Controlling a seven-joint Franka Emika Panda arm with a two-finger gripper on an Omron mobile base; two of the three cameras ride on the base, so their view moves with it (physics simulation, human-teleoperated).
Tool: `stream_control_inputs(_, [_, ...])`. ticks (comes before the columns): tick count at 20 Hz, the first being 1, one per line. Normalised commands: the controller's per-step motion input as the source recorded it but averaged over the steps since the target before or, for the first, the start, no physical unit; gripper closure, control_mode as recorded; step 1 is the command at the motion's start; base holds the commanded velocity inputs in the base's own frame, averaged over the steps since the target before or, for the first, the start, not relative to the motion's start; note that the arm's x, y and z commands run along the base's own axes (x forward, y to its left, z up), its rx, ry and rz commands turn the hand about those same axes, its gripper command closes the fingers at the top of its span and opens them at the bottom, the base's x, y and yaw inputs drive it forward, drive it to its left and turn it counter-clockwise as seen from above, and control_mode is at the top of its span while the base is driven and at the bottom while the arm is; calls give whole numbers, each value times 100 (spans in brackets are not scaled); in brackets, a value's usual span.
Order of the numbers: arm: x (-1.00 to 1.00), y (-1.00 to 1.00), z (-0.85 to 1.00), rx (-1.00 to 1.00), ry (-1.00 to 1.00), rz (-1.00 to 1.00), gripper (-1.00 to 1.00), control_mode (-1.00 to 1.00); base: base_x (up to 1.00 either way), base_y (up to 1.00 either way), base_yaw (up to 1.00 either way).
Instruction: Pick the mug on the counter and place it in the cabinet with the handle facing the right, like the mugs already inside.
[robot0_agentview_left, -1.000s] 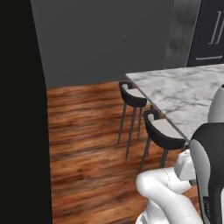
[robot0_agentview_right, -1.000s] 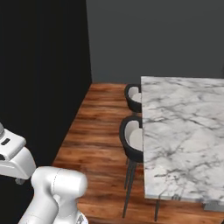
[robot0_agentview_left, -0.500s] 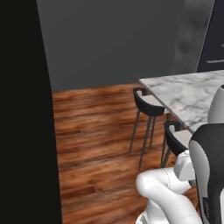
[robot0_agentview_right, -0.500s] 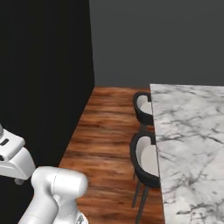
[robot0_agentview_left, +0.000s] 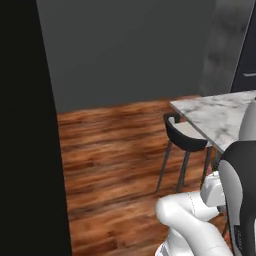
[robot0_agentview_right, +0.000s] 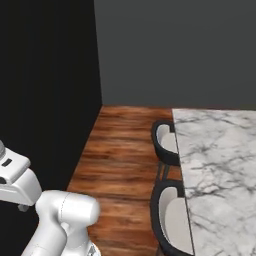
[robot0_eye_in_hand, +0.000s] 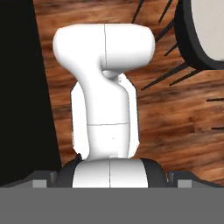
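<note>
Tabletop (robot0_agentview_right: 220, 165) of white marble with grey veins stands over a wooden floor (robot0_agentview_left: 115, 160), dark-shelled stools (robot0_agentview_right: 167, 142) tucked just beside its edge. Jaws are spread wide, holding nothing.

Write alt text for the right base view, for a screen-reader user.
A white marble counter with grey veins fills the right side, with two dark stools with pale seats, the nearer and the farther, tucked against its left edge. Wooden floor runs back to a dark grey wall, and the white robot arm rises at lower left.
</note>
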Motion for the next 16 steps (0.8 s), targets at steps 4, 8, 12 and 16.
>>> stream_control_inputs(4, [0, 0, 0, 0, 0, 0, -100, 100, 76, 46, -9])
stream_control_inputs(8, [0, 0, 0, 0, 0, 0, -100, 100, 77, 43, -6])
stream_control_inputs(12, [0, 0, 0, 0, 0, 0, -100, 100, 80, 43, -4])
stream_control_inputs(16, [0, 0, 0, 0, 0, 0, -100, 100, 80, 37, -5])
